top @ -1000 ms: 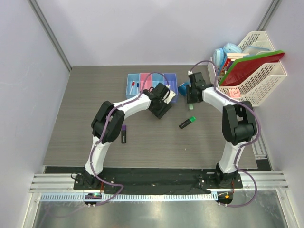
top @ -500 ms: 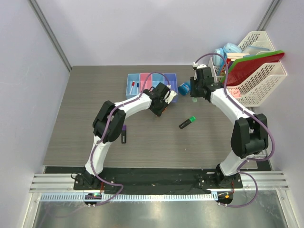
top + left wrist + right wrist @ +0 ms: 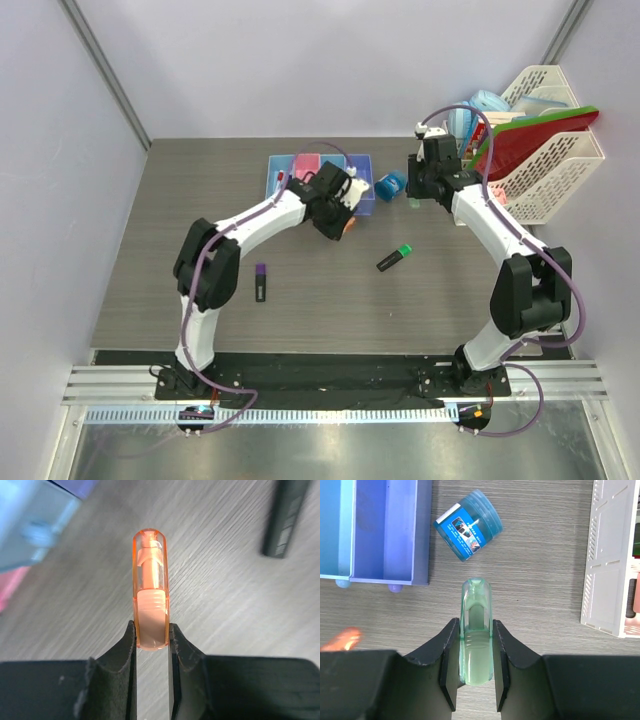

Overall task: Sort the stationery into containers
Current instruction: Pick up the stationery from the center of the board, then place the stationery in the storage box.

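1. Containers (image 3: 305,162) sit in a row at the far side of the table (image 3: 180,250), with the blue jar (image 3: 468,524) just beside them.
2. Green highlighter (image 3: 394,258) and purple highlighter (image 3: 261,282) lie unsorted, well apart.
3. Left pincer (image 3: 151,627) is clamped on the orange bit (image 3: 150,580) beside the row, probably for dropping in.
4. Right pincer (image 3: 475,630) grips the pale-green bit (image 3: 476,605) near the jar.

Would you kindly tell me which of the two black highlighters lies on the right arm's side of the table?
The green-capped highlighter, lying slantwise. The purple-capped highlighter lies on the left arm's side.
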`<state>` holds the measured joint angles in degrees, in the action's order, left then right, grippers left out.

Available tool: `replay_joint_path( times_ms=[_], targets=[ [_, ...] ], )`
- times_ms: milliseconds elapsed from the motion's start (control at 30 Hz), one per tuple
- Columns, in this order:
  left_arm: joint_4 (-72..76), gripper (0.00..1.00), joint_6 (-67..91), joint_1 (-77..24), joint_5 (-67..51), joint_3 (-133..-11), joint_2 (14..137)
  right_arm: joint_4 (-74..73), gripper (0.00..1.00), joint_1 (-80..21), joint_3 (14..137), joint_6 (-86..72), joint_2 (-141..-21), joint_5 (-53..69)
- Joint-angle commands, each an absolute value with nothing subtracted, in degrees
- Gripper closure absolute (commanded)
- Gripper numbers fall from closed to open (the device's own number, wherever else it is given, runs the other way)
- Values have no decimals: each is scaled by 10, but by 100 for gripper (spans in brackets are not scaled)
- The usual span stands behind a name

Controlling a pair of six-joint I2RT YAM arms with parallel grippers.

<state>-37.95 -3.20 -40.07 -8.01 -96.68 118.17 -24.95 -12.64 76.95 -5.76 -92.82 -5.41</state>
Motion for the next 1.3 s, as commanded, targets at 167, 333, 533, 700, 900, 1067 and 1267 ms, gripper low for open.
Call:
replay_joint_path(
  times_ms=[167, 333, 533, 700, 900, 1067, 1267],
  targets=[
    [-297, 100, 40, -335, -106, -969, 1075, -233, 90, -124, 798, -80, -898, -27],
    [-237, 100, 89, -326, -107, -969, 1097, -218, 90, -124, 802, -95, -911, -7],
    [-211, 100, 131, -323, -128, -1051, 1178, -202, 90, -124, 792, -89, -911, 18],
    [-209, 100, 163, -309, -113, -1114, 1249, -195, 90, -123, 766, -68, -898, 18],
    [-196, 100, 177, -288, -72, -1144, 1276, -187, 90, -124, 744, -49, -878, 15],
    [-194, 98, 173, -287, -62, -1148, 1292, -179, 90, -124, 742, -47, -877, 24],
    [-196, 71, 166, -286, -67, -1139, 1306, -179, 90, -124, 763, -55, -896, 35]
  ],
)
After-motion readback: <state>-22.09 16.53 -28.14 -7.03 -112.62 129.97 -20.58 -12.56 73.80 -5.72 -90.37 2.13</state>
